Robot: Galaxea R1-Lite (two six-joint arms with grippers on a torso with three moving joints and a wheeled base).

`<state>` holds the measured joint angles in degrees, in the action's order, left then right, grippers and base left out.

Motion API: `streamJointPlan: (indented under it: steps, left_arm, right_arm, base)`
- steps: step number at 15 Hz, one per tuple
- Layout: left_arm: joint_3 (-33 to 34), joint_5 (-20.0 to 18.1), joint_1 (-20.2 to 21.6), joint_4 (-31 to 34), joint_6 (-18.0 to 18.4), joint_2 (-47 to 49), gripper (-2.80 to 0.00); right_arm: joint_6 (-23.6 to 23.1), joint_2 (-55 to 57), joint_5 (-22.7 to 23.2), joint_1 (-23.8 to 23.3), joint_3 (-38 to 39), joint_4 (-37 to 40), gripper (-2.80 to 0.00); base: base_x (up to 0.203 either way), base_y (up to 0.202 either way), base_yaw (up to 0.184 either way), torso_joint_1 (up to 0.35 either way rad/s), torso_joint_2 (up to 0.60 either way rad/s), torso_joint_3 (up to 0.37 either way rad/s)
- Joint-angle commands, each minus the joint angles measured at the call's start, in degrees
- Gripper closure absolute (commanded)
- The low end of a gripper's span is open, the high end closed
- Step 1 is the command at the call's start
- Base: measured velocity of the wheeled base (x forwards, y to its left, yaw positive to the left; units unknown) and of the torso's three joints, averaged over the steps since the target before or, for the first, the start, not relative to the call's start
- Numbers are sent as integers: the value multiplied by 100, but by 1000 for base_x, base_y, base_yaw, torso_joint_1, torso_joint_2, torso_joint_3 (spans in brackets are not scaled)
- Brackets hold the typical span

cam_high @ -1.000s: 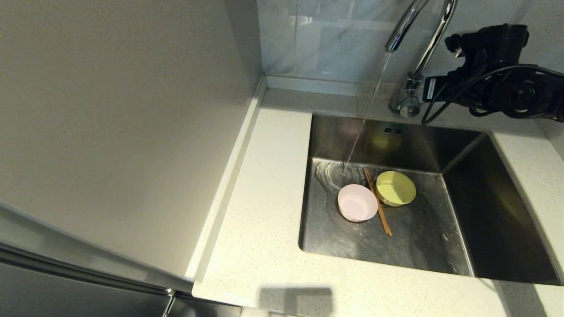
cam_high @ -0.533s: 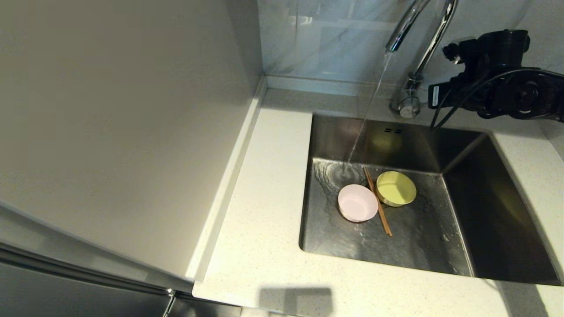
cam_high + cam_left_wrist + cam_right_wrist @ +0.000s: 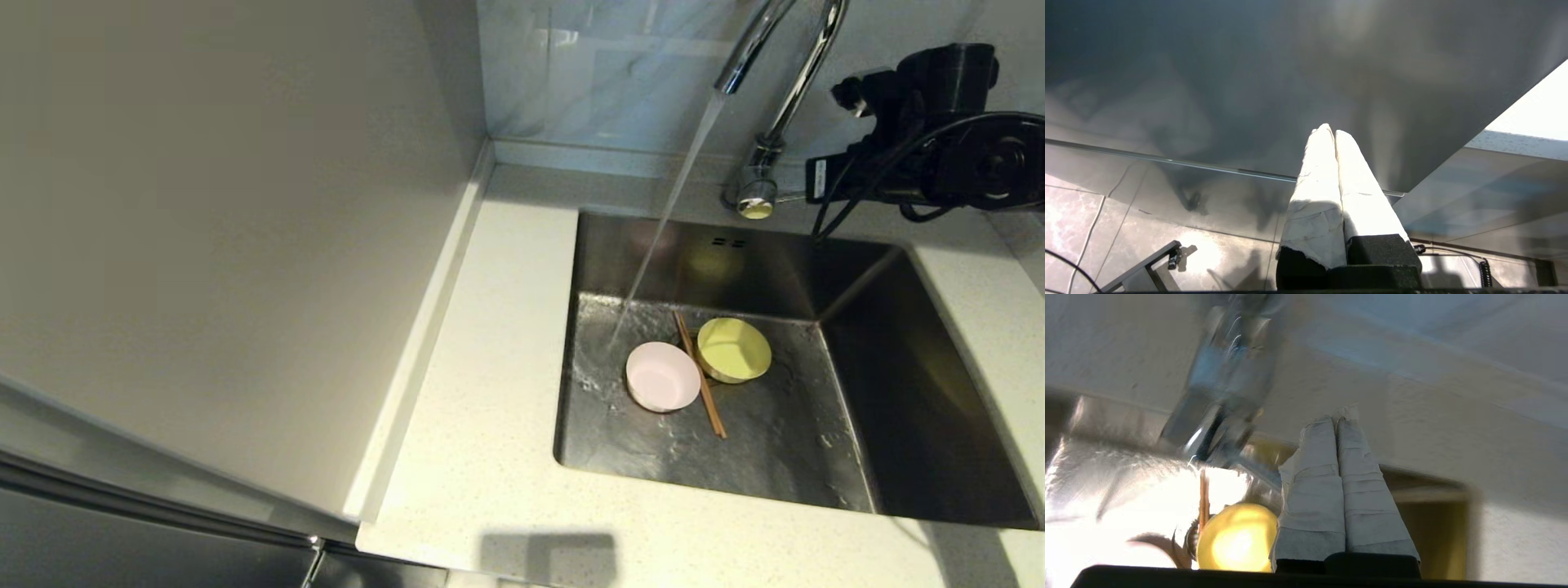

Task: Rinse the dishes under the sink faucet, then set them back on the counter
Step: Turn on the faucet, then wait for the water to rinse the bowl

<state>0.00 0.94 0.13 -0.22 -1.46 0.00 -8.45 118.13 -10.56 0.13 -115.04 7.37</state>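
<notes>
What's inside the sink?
Inside the sink sit a pink dish, a yellow bowl and chopsticks lying between them. Water from the faucet lands beside the pink dish. The drain can't be made out.

Dishes in the sink (image 3: 849,269), faucet (image 3: 788,77) behind it, counter (image 3: 490,392) around it.
Dish (image 3: 662,376) lies left of the bowl (image 3: 733,349) on the sink floor, chopsticks (image 3: 700,376) between them, touching or nearly touching both. Water stream (image 3: 665,216) lands on the sink floor behind and left of the dish. Faucet base stands on the counter at the sink's back edge; right gripper (image 3: 1336,418) is just right of it. Wall panel (image 3: 212,229) stands left of the counter.
</notes>
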Motion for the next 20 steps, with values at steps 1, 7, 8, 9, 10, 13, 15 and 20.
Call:
streamJointPlan:
  steps: [1, 7, 8, 9, 10, 13, 15, 20]
  left_arm:
    - [0, 3, 5, -4, -4, -18, 0]
    - [0, 3, 5, -4, -4, -18, 0]
    - [0, 3, 5, -4, -4, -18, 0]
    - [0, 3, 5, -4, -4, -18, 0]
    - [0, 3, 5, -4, -4, -18, 0]
    - [0, 3, 5, -4, -4, -18, 0]
    - [0, 3, 5, -4, -4, -18, 0]
    - [0, 3, 5, -4, -4, -18, 0]
  right_arm:
    - [51, -310, -3, -10, -10, -206, 0]
    - [810, -1641, 254, -41, 1, -647, 0]
    - [870, -1874, 321, -40, 16, -631, 0]
    - [908, -2107, 357, -29, 93, -618, 0]
    - [989, -2275, 375, 61, 195, -617, 0]
    - [1407, -2362, 387, 822, 248, -626, 0]
    - [1549, -2175, 383, 1401, 203, -681, 0]
    - [1435, -1738, 235, 2731, 113, -1243, 0]
  base:
    - [0, 0, 0, 0, 0, 0]
    - [0, 0, 0, 0, 0, 0]
    - [0, 0, 0, 0, 0, 0]
    - [0, 0, 0, 0, 0, 0]
    - [0, 0, 0, 0, 0, 0]
    - [0, 0, 0, 0, 0, 0]
    - [0, 0, 0, 0, 0, 0]
    - [0, 0, 0, 0, 0, 0]
